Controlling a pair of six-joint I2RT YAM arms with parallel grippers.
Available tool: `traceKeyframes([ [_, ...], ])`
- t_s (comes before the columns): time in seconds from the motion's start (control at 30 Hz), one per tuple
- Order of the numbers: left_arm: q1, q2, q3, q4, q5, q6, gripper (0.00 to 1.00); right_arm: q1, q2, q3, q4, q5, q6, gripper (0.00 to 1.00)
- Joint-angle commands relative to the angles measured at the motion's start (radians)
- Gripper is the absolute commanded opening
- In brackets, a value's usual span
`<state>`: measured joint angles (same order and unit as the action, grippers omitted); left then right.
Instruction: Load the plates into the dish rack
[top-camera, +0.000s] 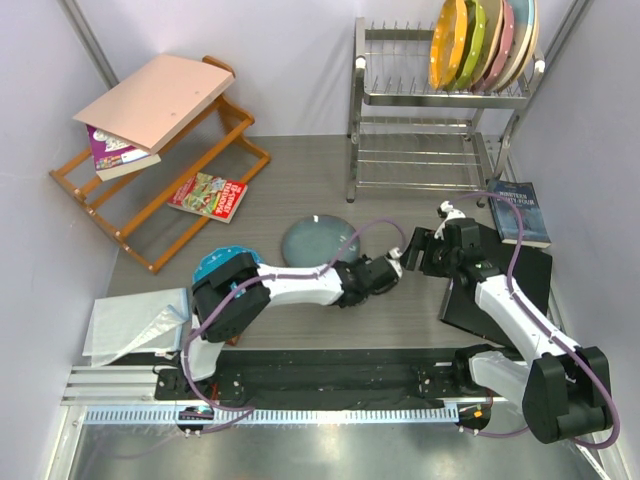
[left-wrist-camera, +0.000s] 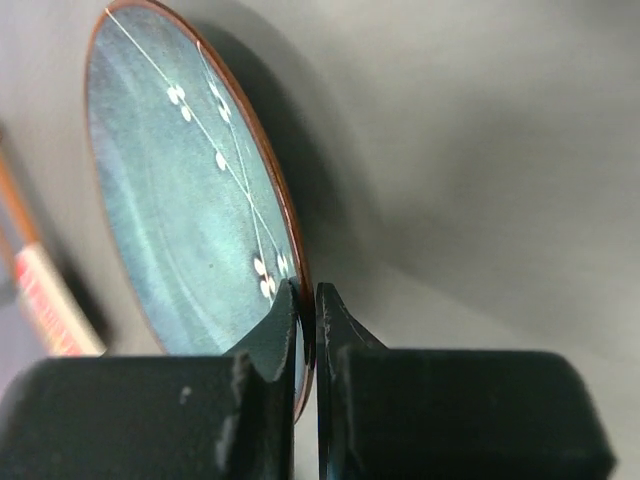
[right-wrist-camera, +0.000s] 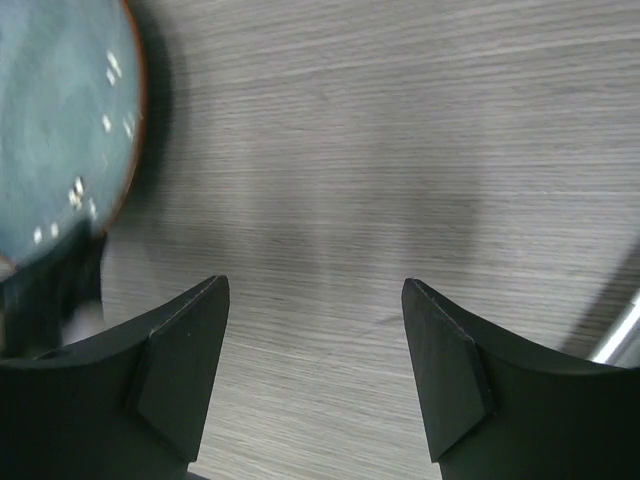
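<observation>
The round dark grey-blue speckled plate (top-camera: 315, 241) lies in the middle of the table. My left gripper (top-camera: 355, 266) is shut on its near right rim. In the left wrist view the fingertips (left-wrist-camera: 283, 310) pinch the brown rim of the plate (left-wrist-camera: 170, 200). My right gripper (top-camera: 416, 250) is open and empty just right of it, over bare table (right-wrist-camera: 315, 285). The plate shows at the upper left of the right wrist view (right-wrist-camera: 50, 130). The chrome dish rack (top-camera: 430, 150) stands at the back right. The orange plate (top-camera: 446, 45) and the lime green plate (top-camera: 473, 42) stand in its top tier. A blue plate (top-camera: 214, 264) shows partly under my left arm.
Pink and pale plates (top-camera: 510, 40) also stand in the rack's top tier. A slanted wooden shelf (top-camera: 150, 170) with books is at the back left, with a magazine (top-camera: 208, 196) beside it. A dark book (top-camera: 520, 212) and a black mat (top-camera: 500, 290) lie on the right. A folded whitish cloth lies at the near left.
</observation>
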<state>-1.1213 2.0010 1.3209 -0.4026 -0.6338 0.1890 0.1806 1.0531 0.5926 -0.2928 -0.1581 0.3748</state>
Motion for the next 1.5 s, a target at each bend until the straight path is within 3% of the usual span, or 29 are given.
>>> traceKeyframes([
  [0.0, -0.067, -0.004, 0.069, -0.033, 0.186, -0.151, 0.00, -0.023, -0.008, 0.058, -0.080, 0.060, -0.077, 0.75],
  [0.03, -0.084, 0.011, 0.089, -0.038, 0.172, -0.161, 0.00, -0.032, -0.005, 0.065, -0.088, 0.068, -0.079, 0.75],
  [0.13, -0.159, 0.073, 0.178, -0.062, 0.135, -0.177, 0.13, -0.061, 0.028, 0.096, -0.095, 0.031, -0.099, 0.75],
  [0.17, -0.167, 0.087, 0.192, -0.070, 0.131, -0.180, 0.28, -0.061, 0.042, 0.105, -0.095, 0.031, -0.112, 0.75],
  [0.2, -0.172, 0.090, 0.211, -0.071, 0.122, -0.178, 0.34, -0.062, 0.068, 0.119, -0.094, 0.034, -0.117, 0.76],
  [0.3, -0.173, 0.096, 0.222, -0.065, 0.100, -0.165, 0.41, -0.073, 0.088, 0.136, -0.089, 0.026, -0.116, 0.77],
  [0.5, -0.186, 0.073, 0.281, -0.102, 0.066, -0.175, 0.47, -0.076, 0.094, 0.130, -0.065, 0.005, -0.111, 0.77],
  [0.6, -0.154, -0.005, 0.259, -0.082, 0.019, -0.142, 0.61, -0.078, 0.081, 0.116, -0.051, -0.041, -0.106, 0.79],
  [0.77, 0.053, -0.229, 0.184, -0.157, 0.083, -0.184, 0.80, -0.095, 0.081, 0.076, 0.016, -0.305, -0.048, 0.82],
  [0.9, 0.329, -0.358, 0.115, -0.254, 0.326, -0.365, 0.81, -0.095, 0.084, -0.011, 0.177, -0.471, 0.053, 0.85],
  [0.93, 0.453, -0.373, 0.092, -0.258, 0.462, -0.406, 0.81, -0.096, 0.084, -0.025, 0.202, -0.481, 0.073, 0.86],
  [1.0, 0.572, -0.400, 0.013, -0.245, 0.671, -0.506, 0.79, -0.096, 0.093, -0.056, 0.250, -0.485, 0.110, 0.87],
  [1.03, 0.666, -0.400, -0.014, -0.210, 0.870, -0.532, 0.78, -0.096, 0.097, -0.062, 0.257, -0.488, 0.116, 0.87],
  [1.07, 0.704, -0.384, -0.041, -0.187, 0.969, -0.552, 0.76, -0.098, 0.105, -0.066, 0.262, -0.489, 0.118, 0.87],
  [1.17, 0.776, -0.357, -0.112, -0.091, 1.173, -0.600, 0.68, -0.098, 0.145, -0.068, 0.270, -0.497, 0.122, 0.87],
  [1.47, 0.779, -0.174, -0.097, -0.025, 1.253, -0.608, 0.60, -0.096, 0.307, -0.014, 0.345, -0.472, 0.147, 0.87],
])
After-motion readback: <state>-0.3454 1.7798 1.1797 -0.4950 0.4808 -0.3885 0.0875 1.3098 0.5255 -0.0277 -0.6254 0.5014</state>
